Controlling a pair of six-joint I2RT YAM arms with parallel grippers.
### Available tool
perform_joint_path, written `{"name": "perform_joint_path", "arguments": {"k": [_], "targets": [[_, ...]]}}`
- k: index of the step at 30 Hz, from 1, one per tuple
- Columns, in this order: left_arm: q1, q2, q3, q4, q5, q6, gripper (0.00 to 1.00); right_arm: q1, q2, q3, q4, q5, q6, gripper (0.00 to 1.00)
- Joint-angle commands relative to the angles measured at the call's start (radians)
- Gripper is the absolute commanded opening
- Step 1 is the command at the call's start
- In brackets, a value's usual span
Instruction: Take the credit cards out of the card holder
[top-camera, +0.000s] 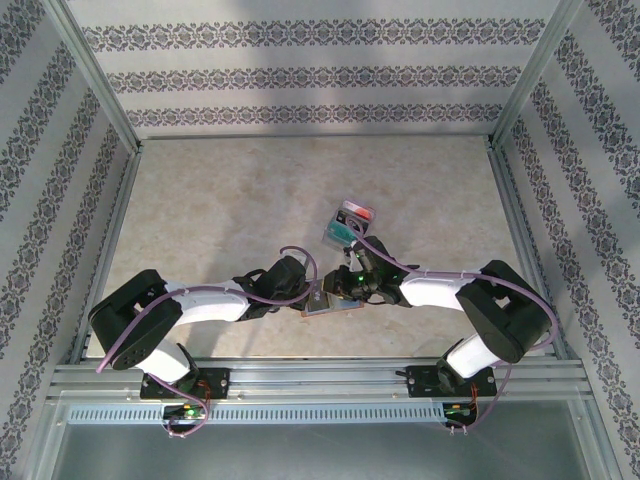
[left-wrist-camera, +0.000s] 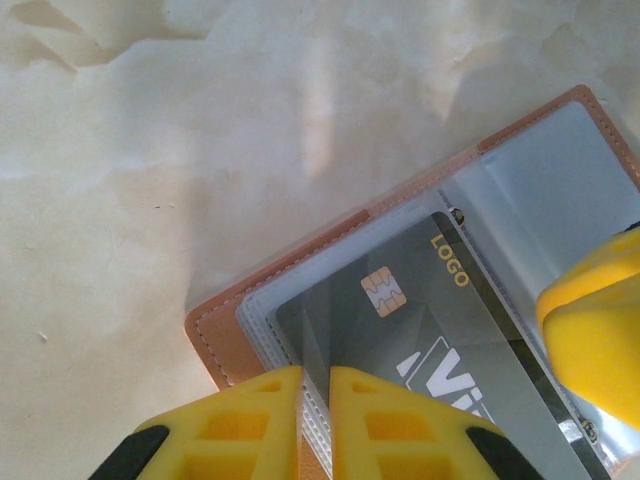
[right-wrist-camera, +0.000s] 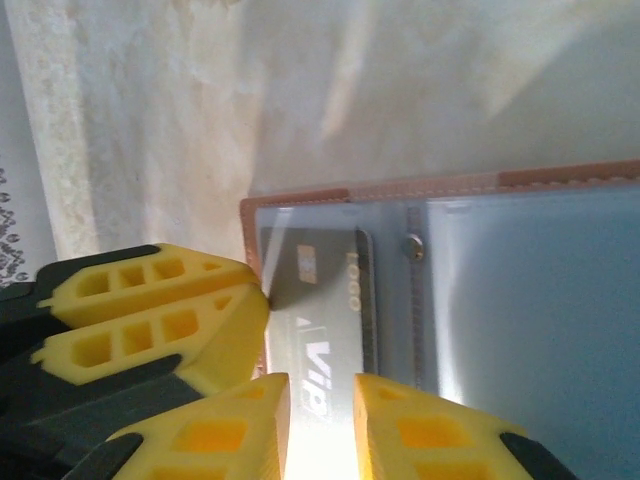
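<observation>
Left gripper (left-wrist-camera: 315, 420) sits nearest, its jaws all but closed on the border of the card holder (left-wrist-camera: 215, 340), seemingly pinning it open on the surface (left-wrist-camera: 150, 150). Right gripper (right-wrist-camera: 322, 430) has its jaws slightly parted over the dark credit card (left-wrist-camera: 400, 330), which lies just beyond them in a clear sleeve. The card looks thin, stiff and slick, so sliding it out by an exposed edge seems best. It reads "LOGO" and "Vip".
</observation>
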Motion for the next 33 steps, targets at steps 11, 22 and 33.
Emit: {"name": "perform_joint_path", "arguments": {"k": [11,22,33], "targets": [[-0.014,0.03,0.001,-0.034,0.012,-0.006,0.12,0.03,0.053,0.037,-0.04,0.024,-0.027,0.22],[-0.014,0.036,0.005,-0.033,0.017,-0.005,0.1,0.023,-0.004,0.022,0.036,-0.023,-0.009,0.19],[-0.014,0.038,0.005,-0.031,0.018,-0.003,0.1,0.024,0.042,0.008,0.13,-0.064,0.025,0.18]]}}
